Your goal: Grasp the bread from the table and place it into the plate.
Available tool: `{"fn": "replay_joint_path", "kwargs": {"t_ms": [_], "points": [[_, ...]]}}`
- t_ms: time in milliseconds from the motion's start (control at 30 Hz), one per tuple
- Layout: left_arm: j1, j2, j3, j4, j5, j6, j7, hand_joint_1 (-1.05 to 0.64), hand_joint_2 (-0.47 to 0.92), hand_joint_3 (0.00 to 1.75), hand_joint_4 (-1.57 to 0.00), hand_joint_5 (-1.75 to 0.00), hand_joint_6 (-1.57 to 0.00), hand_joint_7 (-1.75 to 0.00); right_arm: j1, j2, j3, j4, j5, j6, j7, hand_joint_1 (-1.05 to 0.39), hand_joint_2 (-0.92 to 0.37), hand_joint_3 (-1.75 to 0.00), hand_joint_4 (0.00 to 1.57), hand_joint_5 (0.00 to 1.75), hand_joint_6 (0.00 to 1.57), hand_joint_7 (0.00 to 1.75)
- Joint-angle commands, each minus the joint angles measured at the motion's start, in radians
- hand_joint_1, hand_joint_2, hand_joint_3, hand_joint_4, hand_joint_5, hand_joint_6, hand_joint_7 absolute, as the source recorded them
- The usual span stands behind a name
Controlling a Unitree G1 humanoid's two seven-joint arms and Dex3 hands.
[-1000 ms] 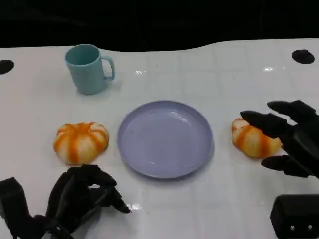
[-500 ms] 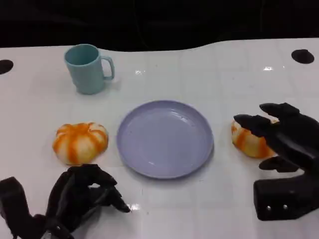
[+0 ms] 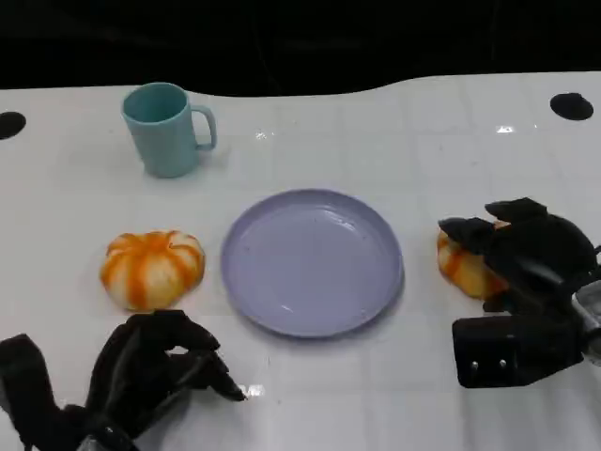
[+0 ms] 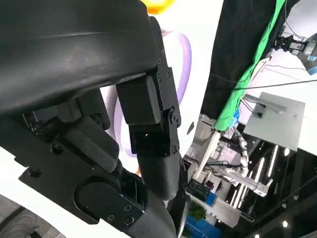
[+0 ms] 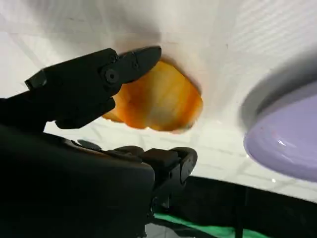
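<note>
Right hand (image 3: 526, 252) is set over the right bread (image 3: 464, 266) — fingers (image 5: 94, 79) lie across its top and far side, with the thumb near its underside; whether they press the bread cannot be told. This bread lies on the table (image 3: 394, 132), just right of the plate (image 3: 312, 260). Left hand (image 3: 155, 371) is held above the table near its front edge, fingers curled in, holding nothing. A second bread (image 3: 151, 267) lies left of the plate — a teal mug (image 3: 166, 129) stands behind it.

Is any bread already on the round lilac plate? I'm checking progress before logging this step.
No: the round lilac plate is bare, with one orange-striped bread roll on the table to one side and another under the right hand.
</note>
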Motion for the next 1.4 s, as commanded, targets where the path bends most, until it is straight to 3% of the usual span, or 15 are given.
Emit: {"fn": "replay_joint_path", "kwargs": {"t_ms": [33, 333, 367, 467, 500, 567, 600, 633, 667, 700, 800, 967, 1133, 1267, 1400], "points": [[0.008, 0.015, 0.005, -0.018, -0.005, 0.005, -0.005, -1.05, 0.6, 0.0, -1.57, -0.6, -1.57, -0.37, -0.059, 0.024, 0.015, 0.116, 0.026, -0.006, -0.031, -0.32, -0.77, 0.0, 0.15, 0.18, 0.26, 0.0], [0.016, 0.014, 0.002, -0.027, -0.002, 0.001, -0.001, -1.05, 0.61, 0.0, -1.57, -0.6, -1.57, -0.37, -0.126, 0.068, 0.056, 0.305, 0.043, -0.035, -0.13, -0.29, -0.81, -0.01, 0.27, 0.16, 0.34, 0.03], [0.018, 0.014, 0.002, -0.031, -0.002, 0.004, 0.0, -1.05, 0.61, 0.0, -1.57, -0.6, -1.57, -0.37, -0.131, 0.072, 0.058, 0.322, 0.048, -0.038, -0.138, -0.28, -0.82, -0.01, 0.34, 0.18, 0.39, 0.04], [0.021, 0.013, 0.001, -0.037, -0.003, 0.006, -0.002, -1.05, 0.61, 0.0, -1.57, -0.6, -1.57, -0.37, -0.141, 0.083, 0.048, 0.362, 0.074, -0.067, -0.174, -0.21, -0.86, -0.01, 0.78, 0.26, 0.7, 0.09], [0.021, 0.013, 0.001, -0.037, -0.004, 0.008, -0.002, -1.05, 0.61, 0.0, -1.57, -0.6, -1.57, -0.37, -0.141, 0.083, 0.049, 0.374, 0.078, -0.088, -0.213, -0.2, -0.87, -0.01, 0.87, 0.47, 0.87, 0.09], [0.021, 0.013, 0.001, -0.037, -0.005, 0.009, -0.002, -1.05, 0.6, 0.0, -1.57, -0.6, -1.57, -0.37, -0.144, 0.082, 0.061, 0.396, 0.071, -0.116, -0.283, -0.15, -0.91, -0.09, 0.96, 1.2, 1.2, 0.21], [0.022, 0.013, 0.001, -0.039, -0.004, 0.01, 0.0, -1.05, 0.6, 0.0, -1.57, -0.61, -1.57, -0.37, -0.146, 0.082, 0.066, 0.407, 0.068, -0.125, -0.308, -0.14, -0.89, -0.25, 0.95, 1.52, 1.11, 0.72], [0.022, 0.012, 0.001, -0.04, -0.004, 0.011, 0.0, -1.05, 0.6, 0.0, -1.57, -0.61, -1.57, -0.37, -0.149, 0.083, 0.071, 0.416, 0.067, -0.129, -0.326, -0.14, -0.85, -0.4, 0.94, 1.63, 0.99, 1.07], [0.023, 0.012, 0.0, -0.041, -0.002, 0.01, 0.001, -1.05, 0.6, 0.0, -1.57, -0.61, -1.57, -0.37, -0.15, 0.084, 0.075, 0.423, 0.065, -0.133, -0.349, -0.15, -0.79, -0.55, 0.93, 1.7, 0.89, 1.3], [0.023, 0.013, 0.0, -0.041, -0.002, 0.009, 0.001, -1.05, 0.6, 0.0, -1.57, -0.61, -1.57, -0.37, -0.152, 0.085, 0.079, 0.429, 0.065, -0.135, -0.364, -0.15, -0.73, -0.67, 0.93, 1.72, 0.86, 1.41], [0.024, 0.014, -0.001, -0.042, 0.001, 0.007, 0.003, -1.05, 0.6, 0.0, -1.57, -0.61, -1.57, -0.38, -0.155, 0.088, 0.087, 0.441, 0.069, -0.137, -0.411, -0.13, -0.6, -0.8, 0.88, 1.74, 0.82, 1.46], [0.023, 0.014, 0.001, -0.043, -0.005, 0.014, -0.005, -1.05, 0.6, 0.0, -1.57, -0.6, -1.57, -0.38, -0.155, 0.096, 0.084, 0.45, 0.077, -0.166, -0.514, -0.16, -0.52, -0.85, 0.92, 1.75, 0.76, 1.63], [0.023, 0.013, 0.001, -0.042, -0.003, 0.01, -0.002, -1.05, 0.6, 0.0, -1.57, -0.61, -1.57, -0.38, -0.159, 0.1, 0.086, 0.443, 0.075, -0.181, -0.583, -0.12, -0.48, -0.85, 0.94, 1.75, 0.77, 1.63], [0.025, 0.014, -0.001, -0.046, 0.0, 0.016, 0.002, -1.05, 0.6, 0.0, -1.57, -0.61, -1.57, -0.38, -0.165, 0.104, 0.077, 0.431, 0.085, -0.203, -0.615, -0.1, -0.43, -0.97, 0.94, 1.75, 0.75, 1.68], [0.025, 0.012, -0.002, -0.046, 0.0, 0.016, 0.003, -1.05, 0.6, 0.0, -1.57, -0.6, -1.57, -0.38, -0.172, 0.107, 0.065, 0.404, 0.102, -0.227, -0.625, -0.09, -0.4, -1.07, 0.96, 1.75, 0.79, 1.6]]}}
